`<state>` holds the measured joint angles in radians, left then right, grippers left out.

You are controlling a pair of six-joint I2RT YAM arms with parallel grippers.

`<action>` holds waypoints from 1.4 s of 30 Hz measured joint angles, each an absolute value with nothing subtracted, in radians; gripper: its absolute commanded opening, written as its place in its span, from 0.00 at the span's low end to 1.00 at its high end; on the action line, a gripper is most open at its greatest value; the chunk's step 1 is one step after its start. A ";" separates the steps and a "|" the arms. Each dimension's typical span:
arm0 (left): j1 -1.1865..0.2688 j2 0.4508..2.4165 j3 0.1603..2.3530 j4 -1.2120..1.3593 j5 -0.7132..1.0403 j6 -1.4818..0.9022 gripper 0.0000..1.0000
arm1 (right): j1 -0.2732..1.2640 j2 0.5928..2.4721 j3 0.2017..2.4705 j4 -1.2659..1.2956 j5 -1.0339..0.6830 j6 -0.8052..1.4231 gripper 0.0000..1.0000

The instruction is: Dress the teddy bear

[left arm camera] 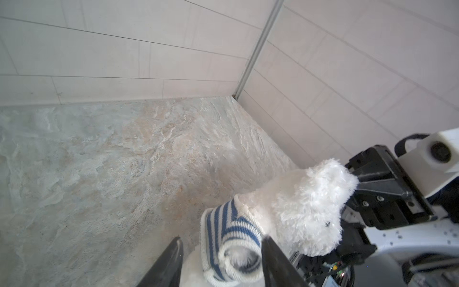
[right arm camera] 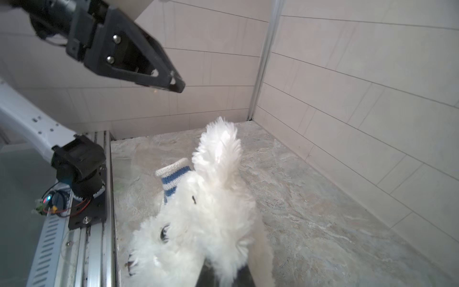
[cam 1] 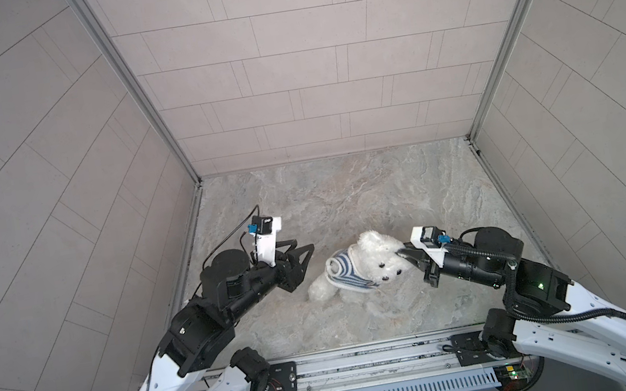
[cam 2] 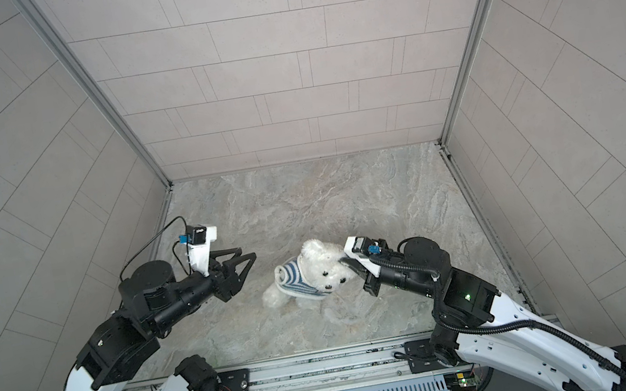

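Right gripper (cam 1: 401,252): jaws closed tight, pinching the ear fur of the small fluffy white plush teddy bear (cam 1: 377,259). Left gripper (cam 1: 303,249): jaws about half apart, holding nothing, just clear of the bear's navy-and-white striped knitted shirt (cam 1: 340,270).

The bear is mid-table on the grey marbled tabletop (cam 1: 345,200). Its long axis runs across the table, head towards the right gripper, legs towards the left, face towards the front rail.

The teddy bear (cam 1: 375,256) sits on the table (cam 1: 344,192), toward six o'clock.
The shirt (cam 1: 341,270) is on its body; the left gripper (cam 1: 304,246) stands apart at its nine o'clock, and the right gripper (cam 1: 400,253) touches its head at three o'clock.
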<state>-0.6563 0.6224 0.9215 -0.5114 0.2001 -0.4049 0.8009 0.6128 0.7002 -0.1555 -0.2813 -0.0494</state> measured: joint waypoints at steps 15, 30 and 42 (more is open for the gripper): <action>-0.585 0.543 0.442 -0.167 0.431 -0.734 0.53 | 0.760 0.643 0.658 0.018 -0.353 0.148 0.00; -0.585 0.557 0.397 0.149 0.471 -0.846 0.39 | 0.760 0.636 0.652 0.104 -0.439 0.171 0.00; -0.585 0.545 0.397 0.206 0.455 -0.858 0.37 | 0.760 0.593 0.653 0.144 -0.476 0.215 0.00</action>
